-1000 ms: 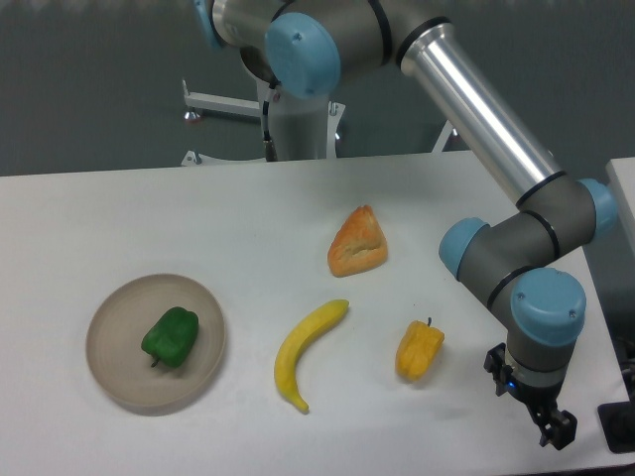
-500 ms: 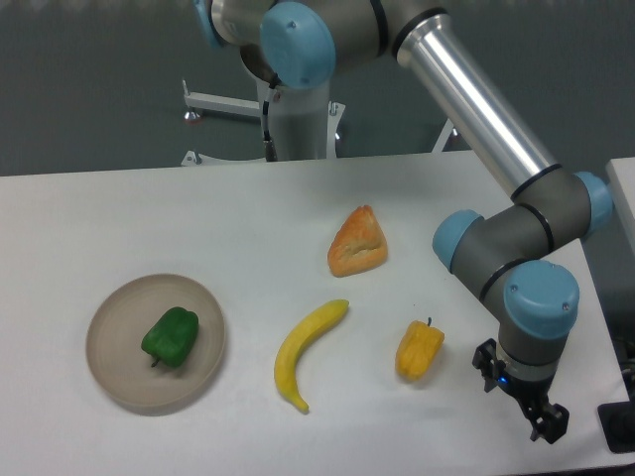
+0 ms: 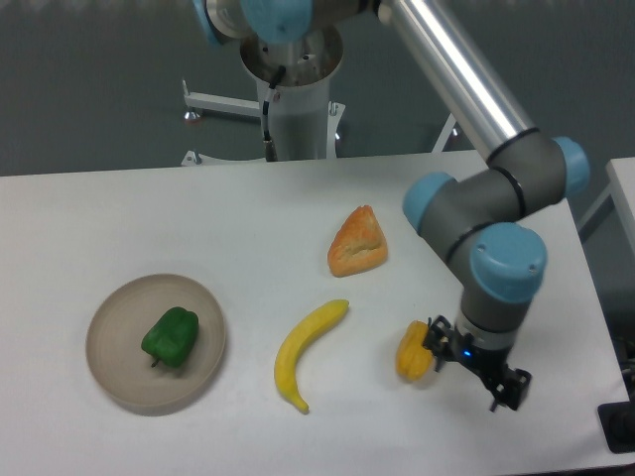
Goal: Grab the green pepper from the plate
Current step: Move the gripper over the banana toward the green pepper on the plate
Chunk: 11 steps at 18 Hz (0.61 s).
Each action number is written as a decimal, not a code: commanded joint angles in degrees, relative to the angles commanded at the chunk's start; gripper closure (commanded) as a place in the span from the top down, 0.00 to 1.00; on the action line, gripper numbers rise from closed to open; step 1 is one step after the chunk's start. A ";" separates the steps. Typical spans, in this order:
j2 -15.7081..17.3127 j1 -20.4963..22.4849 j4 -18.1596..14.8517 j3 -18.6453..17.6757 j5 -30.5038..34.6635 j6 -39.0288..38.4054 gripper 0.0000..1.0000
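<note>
Green pepper [image 3: 171, 336] sits on the plate [image 3: 119, 382] near the table's [image 3: 179, 218] left edge, gripper [image 3: 494, 382] far right by the yellow pepper [image 3: 415, 351], and it's open.

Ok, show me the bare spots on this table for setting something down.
Widest bare stretch: the table's back-left, behind the plate and left of the bread wedge. A narrower strip lies between plate and banana. Crowded: front right, where the pincer hangs beside the yellow pepper.
</note>
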 joint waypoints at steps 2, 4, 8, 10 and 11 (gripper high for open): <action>1.76 -1.32 -1.69 -1.58 -1.57 -4.56 1.00; 3.60 -2.72 -1.69 -3.95 -3.59 -8.43 1.00; 7.47 -5.98 -1.08 -9.66 -9.04 -16.60 1.00; 8.79 -8.17 -1.08 -11.95 -9.84 -19.86 1.00; 9.23 -9.05 -0.90 -13.18 -9.76 -21.61 1.00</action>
